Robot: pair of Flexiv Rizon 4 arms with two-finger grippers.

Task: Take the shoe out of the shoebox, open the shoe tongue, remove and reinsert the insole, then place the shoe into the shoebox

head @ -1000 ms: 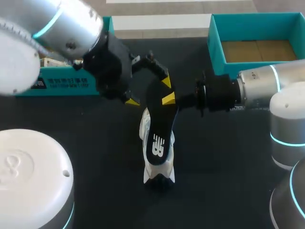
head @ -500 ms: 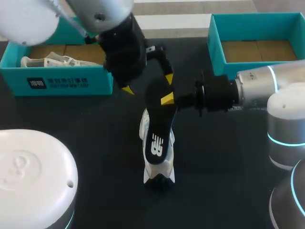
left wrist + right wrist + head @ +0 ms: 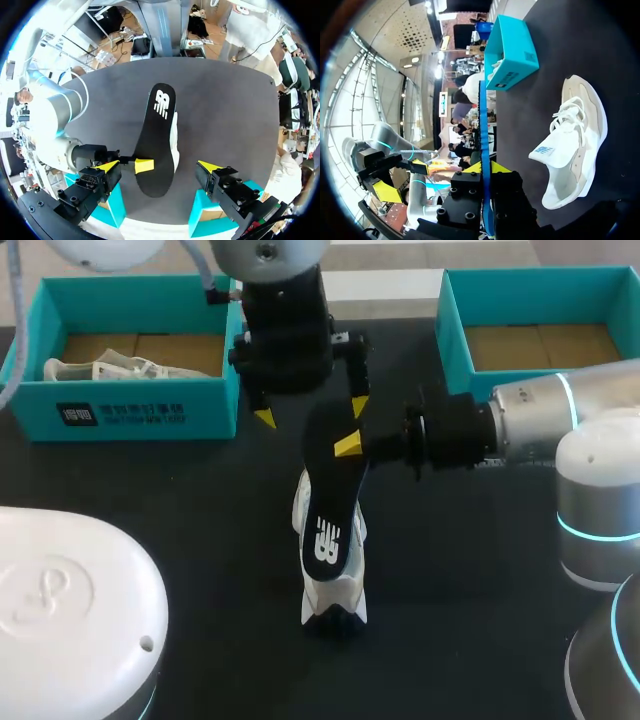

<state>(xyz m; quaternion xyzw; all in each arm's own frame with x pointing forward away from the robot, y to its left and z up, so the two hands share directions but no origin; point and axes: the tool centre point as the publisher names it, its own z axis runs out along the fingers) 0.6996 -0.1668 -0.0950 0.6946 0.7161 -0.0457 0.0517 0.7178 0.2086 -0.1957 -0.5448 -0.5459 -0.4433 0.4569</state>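
Note:
My right gripper (image 3: 350, 445) is shut on the far end of a black insole (image 3: 330, 510) and holds it slanted above the white shoe (image 3: 335, 592), which stands on the black table. In the right wrist view the insole (image 3: 483, 130) shows edge-on as a blue strip between the yellow tips of my right gripper (image 3: 486, 168), with the shoe (image 3: 575, 145) ahead on the table. My left gripper (image 3: 311, 412) hangs open above the insole's gripped end, one finger on either side, touching nothing. In the left wrist view the insole (image 3: 155, 130) lies below and between the open left gripper (image 3: 159, 165), over the shoe (image 3: 175, 145).
A teal shoebox (image 3: 130, 410) at the back left holds another light shoe (image 3: 100, 368). A second teal box (image 3: 450, 330) stands at the back right, showing only its cardboard floor. White arm bases rise at the front left (image 3: 70, 630) and right (image 3: 600, 530).
My left arm has swung to the right, uncovering the left shoebox, and its open gripper now straddles the insole's far end. The right gripper and insole have barely moved.

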